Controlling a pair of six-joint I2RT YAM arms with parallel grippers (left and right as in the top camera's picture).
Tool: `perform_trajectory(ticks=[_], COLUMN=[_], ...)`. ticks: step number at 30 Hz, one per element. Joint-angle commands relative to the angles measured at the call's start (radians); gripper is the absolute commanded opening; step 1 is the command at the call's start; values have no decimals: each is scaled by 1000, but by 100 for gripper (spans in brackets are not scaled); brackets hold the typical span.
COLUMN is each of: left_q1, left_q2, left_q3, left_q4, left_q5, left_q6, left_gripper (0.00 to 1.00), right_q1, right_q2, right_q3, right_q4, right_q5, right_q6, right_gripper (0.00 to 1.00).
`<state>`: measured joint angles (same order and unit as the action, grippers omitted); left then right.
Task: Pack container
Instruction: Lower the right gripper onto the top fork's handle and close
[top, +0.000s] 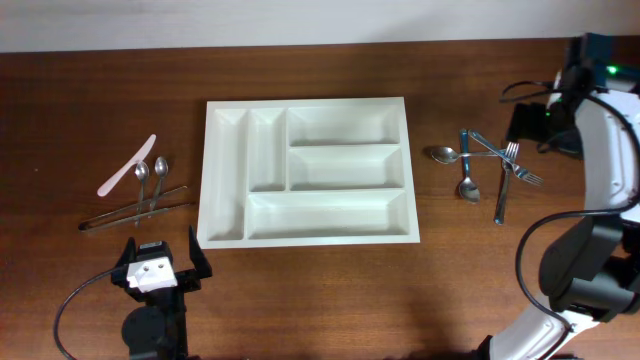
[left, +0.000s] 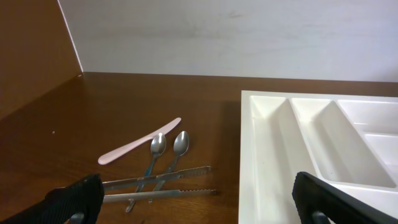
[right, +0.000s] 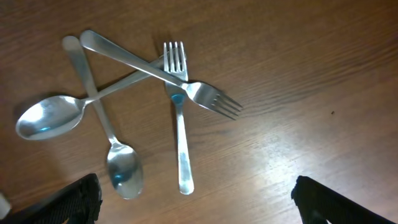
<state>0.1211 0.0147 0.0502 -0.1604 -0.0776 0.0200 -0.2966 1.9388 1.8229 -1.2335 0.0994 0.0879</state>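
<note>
Surveying from overhead, I find the white cutlery tray (top: 305, 232) lying flat at the middle of the tabletop (top: 320, 310), all five compartments empty, with loose cutlery on either side of it.

Hazard 1, right pile. The diagonal fork (right: 124, 56) lies across the straight fork (right: 180, 143) and across the handle of the left spoon (right: 46, 118). I judge that lifting any one piece could drag or flick its neighbours, or bring up two at once.

Hazard 2, left pile. Two teaspoons (left: 158, 144) cross the serrated tongs (left: 155, 186), beside a pink plastic knife (left: 138, 149). The same tangle applies. Everything lies flat, so a low pinch may scrape the wood and slip.

Hazard 3. A careless sweep could nudge the tray out of place.

The right claw (right: 196, 198) hangs above its pile, spread wide, gripping and touching nothing. The left claw (top: 162, 250) is near the tray's near-left corner, likewise spread wide and empty.
</note>
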Motion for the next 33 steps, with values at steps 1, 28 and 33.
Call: perform_trajectory(ticks=[1, 28, 33], left_q1=[6, 6, 6], left_q2=[-9, -9, -9], left_q3=[-5, -5, -5], left_q4=[2, 2, 2], left_q5=[11, 11, 11], left_q6=[19, 19, 19], left_gripper=[99, 99, 99], right_q1=[-41, -278, -397], right_q2=[19, -18, -62], right_q3=[-23, -474, -474], right_q4=[14, 628, 580], right_q5=[-168, -601, -618], right_q6=[-16, 298, 209], right_gripper=[100, 79, 80])
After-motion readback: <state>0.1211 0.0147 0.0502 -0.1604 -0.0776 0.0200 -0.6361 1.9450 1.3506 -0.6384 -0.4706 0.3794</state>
